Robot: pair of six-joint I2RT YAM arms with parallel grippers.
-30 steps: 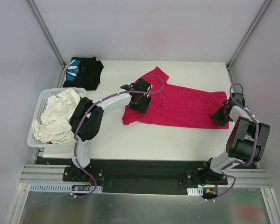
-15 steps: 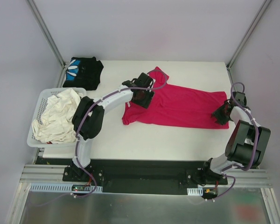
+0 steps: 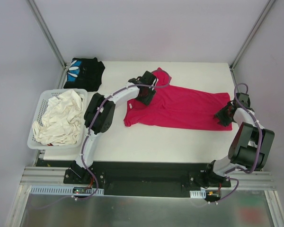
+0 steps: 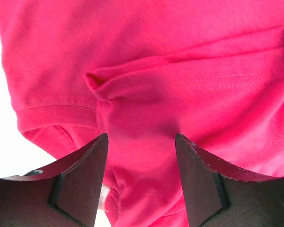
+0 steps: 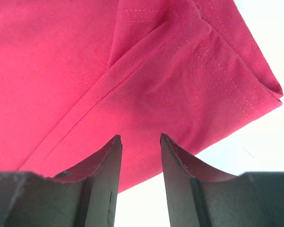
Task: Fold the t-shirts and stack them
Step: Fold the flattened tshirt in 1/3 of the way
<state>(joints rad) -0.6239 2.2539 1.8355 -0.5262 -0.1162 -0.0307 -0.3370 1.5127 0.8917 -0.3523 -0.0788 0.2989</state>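
The magenta-red t-shirt (image 3: 184, 109) lies flat across the middle of the white table, neck end at the left and hem at the right. My left gripper (image 3: 144, 96) hovers low over its left shoulder and sleeve. Its jaws (image 4: 141, 137) stand open above a bunched fold of the cloth (image 4: 180, 71). My right gripper (image 3: 222, 117) is at the shirt's right hem corner, and its jaws (image 5: 139, 137) stand open just above the doubled hem (image 5: 61, 71). The black t-shirt (image 3: 84, 73) with the blue-and-white print lies folded at the far left corner.
A white lattice basket (image 3: 39, 101) full of pale cloth stands at the left edge of the table. Metal frame posts rise at both far corners. Bare white tabletop (image 3: 161, 142) runs along the near side of the magenta shirt.
My left arm has swung its elbow right, away from the basket. Its gripper has shifted slightly toward the far side, over the shirt's shoulder. The right gripper has barely moved.
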